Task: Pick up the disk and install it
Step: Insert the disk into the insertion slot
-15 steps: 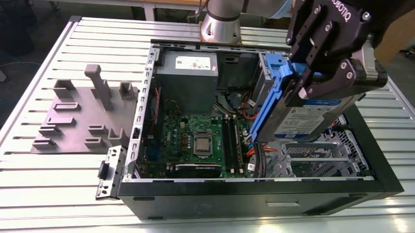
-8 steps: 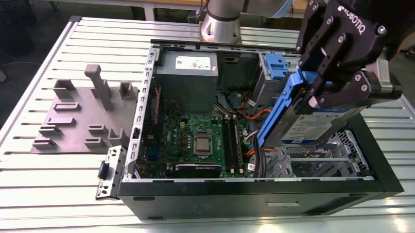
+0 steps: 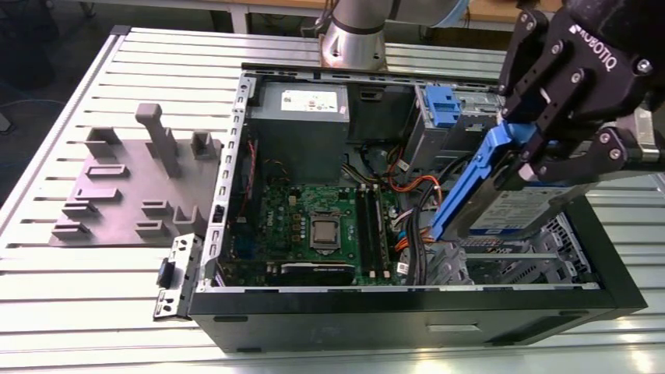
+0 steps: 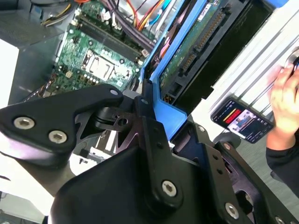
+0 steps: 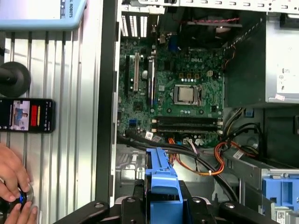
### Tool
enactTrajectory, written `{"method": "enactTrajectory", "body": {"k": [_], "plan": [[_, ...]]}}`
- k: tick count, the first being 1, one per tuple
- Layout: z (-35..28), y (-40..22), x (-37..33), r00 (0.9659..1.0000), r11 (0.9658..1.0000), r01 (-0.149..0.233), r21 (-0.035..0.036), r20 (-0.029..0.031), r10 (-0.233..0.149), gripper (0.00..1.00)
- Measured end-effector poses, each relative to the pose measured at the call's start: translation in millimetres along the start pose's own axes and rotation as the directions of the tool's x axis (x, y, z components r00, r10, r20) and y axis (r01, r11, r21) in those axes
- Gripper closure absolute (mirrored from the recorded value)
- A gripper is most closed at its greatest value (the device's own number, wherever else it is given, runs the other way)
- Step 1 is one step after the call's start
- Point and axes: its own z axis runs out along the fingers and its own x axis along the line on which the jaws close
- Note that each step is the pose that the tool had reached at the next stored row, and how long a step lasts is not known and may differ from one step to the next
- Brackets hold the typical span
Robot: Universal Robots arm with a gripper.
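Observation:
The disk (image 3: 516, 209), a silver-grey drive with a white-and-blue label in a blue plastic carrier (image 3: 469, 185), hangs tilted over the open computer case (image 3: 416, 300), above the bay at the exterior view's right. My black gripper (image 3: 532, 156) is shut on the disk's upper end, its fingers clamping the carrier. In the second wrist view the disk (image 4: 196, 39) shows its green circuit board and connector, with the gripper (image 4: 150, 116) at the carrier's end tab. In the first wrist view the blue carrier (image 5: 161, 179) sticks out from the gripper (image 5: 161, 207) above orange and black cables.
Inside the case lie the green motherboard (image 3: 322, 222), a grey power supply (image 3: 301, 109) and another blue carrier (image 3: 441, 105). A grey fixture block (image 3: 135, 187) stands at the exterior view's left. Beside the case are a phone (image 5: 28, 114) and a person's hand (image 5: 11, 186).

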Motion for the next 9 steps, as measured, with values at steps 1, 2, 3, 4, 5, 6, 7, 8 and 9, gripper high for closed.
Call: {"method": "enactTrajectory", "body": {"k": [1, 2, 3, 4, 5, 6, 7, 8, 9], "plan": [[0.5, -2.9, 0.0, 1.0, 1.0, 0.0, 0.0, 0.0, 0.0, 0.63], [1.1, -5.7, 0.1, 1.0, 1.0, 0.0, 0.0, -0.0001, 0.0, 0.63], [1.6, -8.3, 0.1, 1.0, 1.0, 0.0, 0.0, -0.0001, 0.0, 0.63], [1.9, -10.5, 0.1, 1.0, 1.0, 0.0, 0.0, -0.0003, 0.0, 0.63], [2.1, -12.4, 0.1, 1.0, 1.0, 0.0, -0.0001, -0.0003, 0.0, 0.63], [2.3, -14.1, 0.1, 1.0, 1.0, 0.0, 0.0, -0.0004, 0.0, 0.63], [2.5, -15.7, 0.2, 1.0, 1.0, 0.0, 0.0, -0.0003, 0.0, 0.63], [2.7, -17.2, 0.2, 1.0, 1.0, 0.0, 0.0, -0.0003, 0.0, 0.63], [2.9, -18.7, 0.2, 1.0, 1.0, 0.0, 0.0, -0.0004, 0.0, 0.63]]}}
